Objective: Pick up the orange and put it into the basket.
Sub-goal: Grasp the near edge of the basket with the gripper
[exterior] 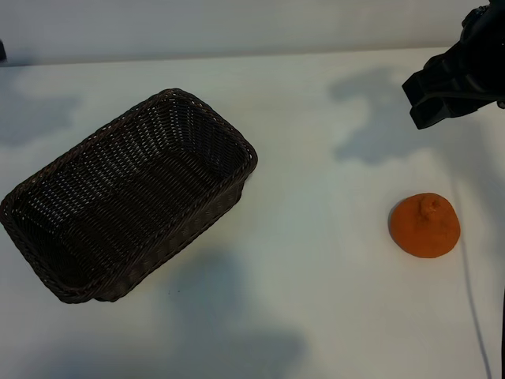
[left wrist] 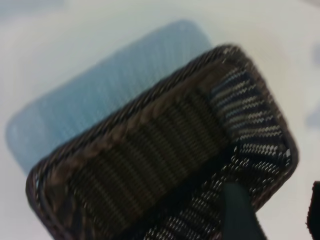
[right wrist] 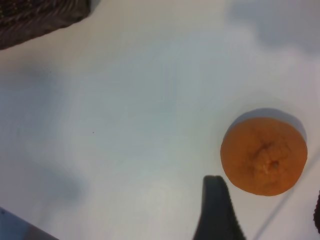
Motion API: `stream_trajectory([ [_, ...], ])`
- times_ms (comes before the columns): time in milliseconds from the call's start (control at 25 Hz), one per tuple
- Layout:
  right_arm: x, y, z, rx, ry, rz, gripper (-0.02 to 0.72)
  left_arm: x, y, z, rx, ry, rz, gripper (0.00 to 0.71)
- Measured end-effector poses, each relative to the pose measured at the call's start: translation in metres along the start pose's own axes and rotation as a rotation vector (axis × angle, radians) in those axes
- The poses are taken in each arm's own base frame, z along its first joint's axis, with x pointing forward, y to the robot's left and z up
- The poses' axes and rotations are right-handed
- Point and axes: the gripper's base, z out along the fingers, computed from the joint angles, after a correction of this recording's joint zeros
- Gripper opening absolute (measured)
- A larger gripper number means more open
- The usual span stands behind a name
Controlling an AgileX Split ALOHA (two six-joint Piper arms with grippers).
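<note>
White desk, orange resting near right edge, well apart from empty basket toward left. Right gripper hovering beside fruit, spread, empty. Left gripper spread over basket. Likely pre-grasp; next: descend, straddle, close.

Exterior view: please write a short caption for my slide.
Orange on the white table, apart from the empty wicker basket; right end effector open above it.

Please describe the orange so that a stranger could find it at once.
On the white table, look away from the dark basket toward the right side, below the right gripper. The orange lies there alone: small, round, matte, with a knob on top.
</note>
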Motion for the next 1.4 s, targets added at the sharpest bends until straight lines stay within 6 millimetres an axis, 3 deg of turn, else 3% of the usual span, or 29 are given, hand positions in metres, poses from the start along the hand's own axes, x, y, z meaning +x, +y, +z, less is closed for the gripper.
stream_trajectory([
  [280, 0.0, 0.0, 0.0, 0.0, 0.0, 0.0, 0.455, 0.018, 0.017, 0.031, -0.04, 0.128, -0.054, 0.356],
  [840, 0.0, 0.0, 0.0, 0.0, 0.0, 0.0, 0.455, 0.022, 0.023, 0.036, -0.085, 0.145, -0.057, 0.353],
  [1200, 0.0, 0.0, 0.0, 0.0, 0.0, 0.0, 0.455, 0.021, 0.026, 0.036, -0.113, 0.142, -0.047, 0.489],
  [1400, 0.0, 0.0, 0.0, 0.0, 0.0, 0.0, 0.455, 0.021, 0.026, 0.036, -0.118, 0.14, -0.073, 0.522],
])
